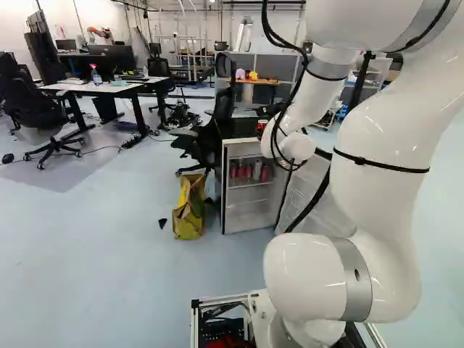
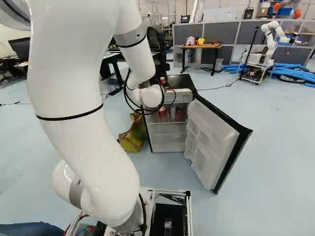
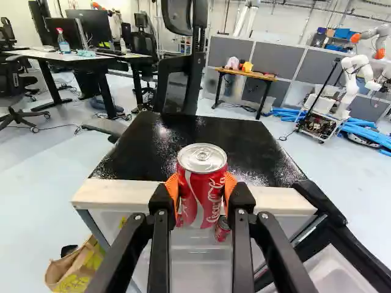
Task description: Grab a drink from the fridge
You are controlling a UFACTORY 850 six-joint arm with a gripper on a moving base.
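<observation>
Beyond the arm's wrist in the left base view, my gripper (image 1: 271, 111) is partly hidden, with a red can (image 1: 262, 126) at it. In the wrist view the gripper (image 3: 202, 196) is shut on that red can (image 3: 201, 177), orange pads against both sides; the can is upright, at the front edge of the black fridge top (image 3: 140, 146). Whether it touches the fridge cannot be told. The fridge (image 2: 168, 142) stands open, its door (image 2: 209, 140) swung out to the right. Several red and silver cans (image 1: 257, 170) stand on an inner shelf.
A yellow and brown bag (image 1: 190, 206) sits on the floor left of the fridge. An office chair (image 1: 210, 138) is beside and behind it. Desks (image 1: 109, 87) are at the far left, a small wooden table (image 2: 202, 46) behind. Another robot (image 2: 269, 42) stands at the far right.
</observation>
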